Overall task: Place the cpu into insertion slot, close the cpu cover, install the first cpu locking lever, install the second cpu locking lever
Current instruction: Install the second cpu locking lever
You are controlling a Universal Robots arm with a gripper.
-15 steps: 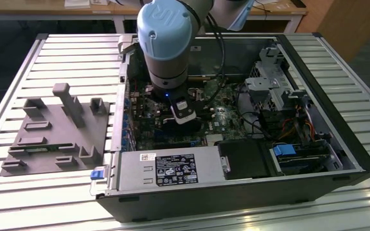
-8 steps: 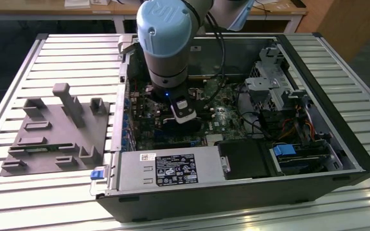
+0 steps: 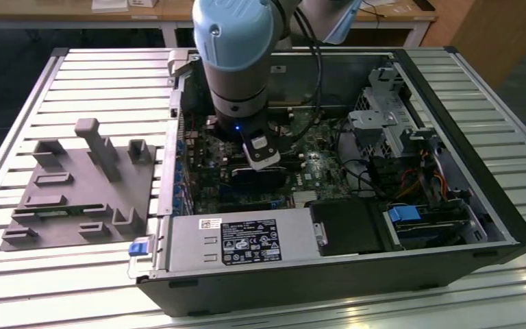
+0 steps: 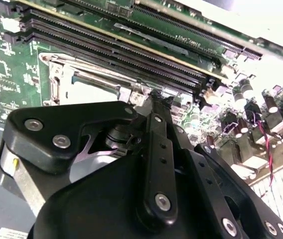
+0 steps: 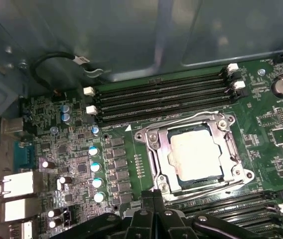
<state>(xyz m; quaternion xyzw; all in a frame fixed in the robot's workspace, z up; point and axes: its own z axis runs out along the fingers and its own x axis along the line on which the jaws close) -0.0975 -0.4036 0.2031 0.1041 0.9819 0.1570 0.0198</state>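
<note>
On the green motherboard (image 5: pixel 71 149), in the first wrist view, the cpu (image 5: pixel 196 155) lies flat in its socket, pale top up; being square, it has no long axis, and its edges sit parallel to the black memory slots (image 5: pixel 161 97) at its 11 o'clock. The cpu cover (image 5: pixel 157 152) frames it, closed down around it. The gripper (image 5: pixel 154 199) hovers at the cpu's 7 o'clock, apart from it, fingertips pressed together on nothing.
</note>
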